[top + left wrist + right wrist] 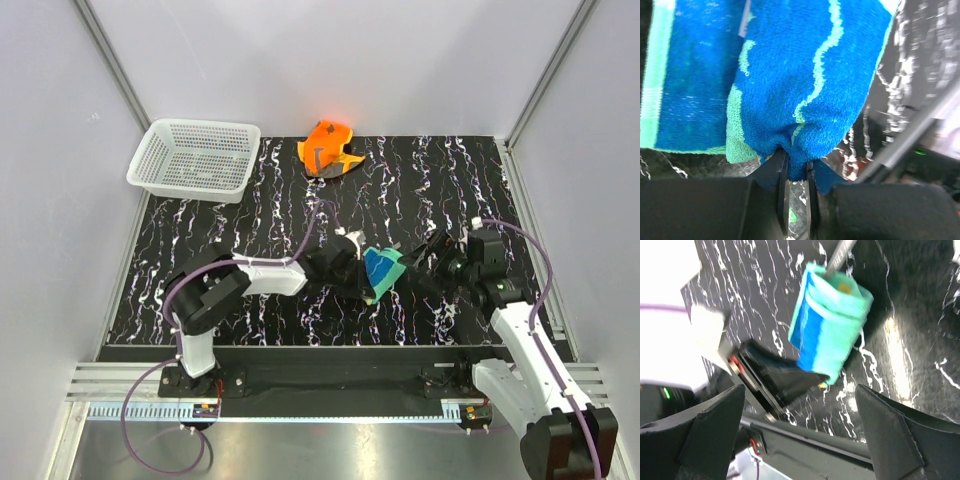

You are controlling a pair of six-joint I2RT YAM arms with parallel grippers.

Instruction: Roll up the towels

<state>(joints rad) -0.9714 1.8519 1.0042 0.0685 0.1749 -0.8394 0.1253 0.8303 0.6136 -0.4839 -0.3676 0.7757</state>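
Observation:
One of the towels, showing its teal-blue side with green stripes, sits as a folded bundle near the middle of the black marbled mat. My left gripper is shut on its edge; in the left wrist view the blue pile is pinched between the two narrow fingers of the gripper. My right gripper stands open just right of the bundle, not touching it. In the right wrist view the bundle lies beyond the wide-spread right gripper. The orange towel lies crumpled at the mat's far edge.
A white mesh basket stands at the far left corner, partly over the mat's edge. Grey walls close in the left, right and back sides. The dark base rail runs along the near edge.

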